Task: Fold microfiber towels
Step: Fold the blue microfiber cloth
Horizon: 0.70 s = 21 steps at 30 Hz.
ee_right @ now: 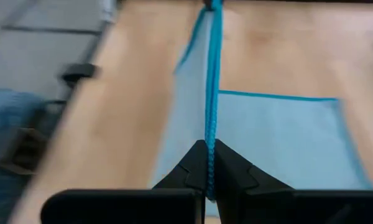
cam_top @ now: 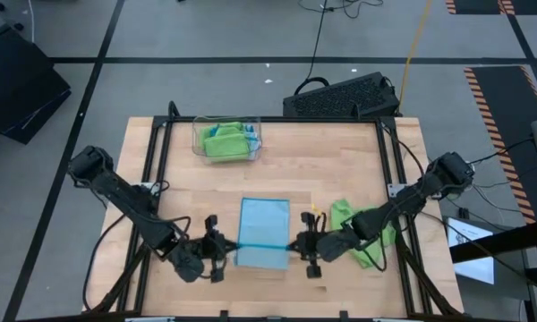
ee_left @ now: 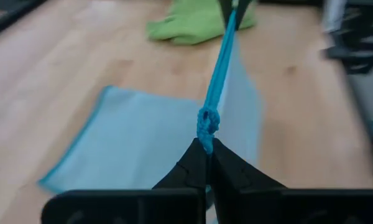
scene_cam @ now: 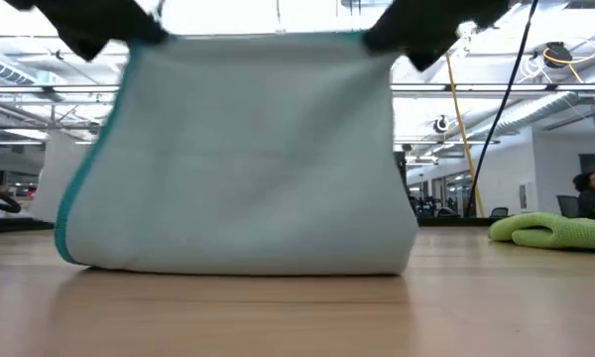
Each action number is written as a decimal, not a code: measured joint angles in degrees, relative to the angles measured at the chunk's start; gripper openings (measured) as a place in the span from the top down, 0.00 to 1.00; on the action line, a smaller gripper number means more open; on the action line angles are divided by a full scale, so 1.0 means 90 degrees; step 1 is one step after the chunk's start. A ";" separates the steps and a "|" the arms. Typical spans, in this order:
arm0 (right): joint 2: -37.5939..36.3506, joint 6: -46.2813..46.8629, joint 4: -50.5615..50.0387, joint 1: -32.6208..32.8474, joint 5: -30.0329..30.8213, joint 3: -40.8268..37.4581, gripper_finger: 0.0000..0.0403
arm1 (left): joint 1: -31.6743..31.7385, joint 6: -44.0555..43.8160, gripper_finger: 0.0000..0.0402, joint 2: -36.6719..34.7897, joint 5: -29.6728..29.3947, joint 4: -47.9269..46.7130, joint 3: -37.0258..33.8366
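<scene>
- Clearly, both pinches were thin: the left gripper (cam_top: 217, 248) was clamped on one corner of the light blue, thin square microfiber towel (cam_top: 263, 222), and the right gripper (cam_top: 304, 245) was clamped on the adjacent corner — only a bunched bit of hem sat between each pair of fingers.
- Uneven travel could have pulled a corner free or skewed the fold, I judged.
- That towel's near edge was stretched taut between the grippers and lifted, the rest draping onto the wooden table (cam_top: 340, 170) near its front middle.
- A crumpled lime green microfiber towel (cam_top: 367, 234) lay just beside the right arm — it might have snagged.
</scene>
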 joint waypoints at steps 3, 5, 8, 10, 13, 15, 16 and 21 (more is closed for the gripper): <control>0.0005 -0.0253 -0.0296 -0.0380 0.0161 0.0000 0.98 | 0.0273 -0.0395 0.99 0.0000 -0.0062 -0.0697 -0.0015; 0.0024 -0.0409 -0.0401 -0.0645 0.0209 0.0000 0.98 | 0.0478 -0.0702 0.99 0.0000 -0.0078 -0.1109 -0.0015; 0.0024 -0.0641 -0.0332 -0.1001 0.0200 -0.0106 0.98 | 0.0710 -0.0793 0.98 0.0000 -0.0083 -0.1413 -0.0015; 0.0024 -0.0664 -0.0180 -0.1227 0.0188 -0.0280 0.98 | 0.0846 -0.0683 0.99 0.0000 -0.0078 -0.1462 -0.0018; 0.0024 -0.0688 0.0298 -0.1502 0.0190 -0.0635 0.98 | 0.1102 -0.0552 0.99 0.0002 -0.0063 -0.1473 -0.0018; 0.0024 -0.0790 0.0707 -0.1630 0.0198 -0.0876 0.98 | 0.1288 -0.0534 0.98 0.0057 -0.0057 -0.1478 -0.0020; 0.0024 -0.0842 0.0903 -0.1687 0.0200 -0.0983 0.98 | 0.1377 -0.0484 0.98 0.0106 -0.0047 -0.1481 -0.0020; 0.0024 -0.0992 0.1390 -0.1931 0.0183 -0.1302 0.98 | 0.1778 -0.0073 0.99 0.0530 0.0160 -0.1467 -0.0020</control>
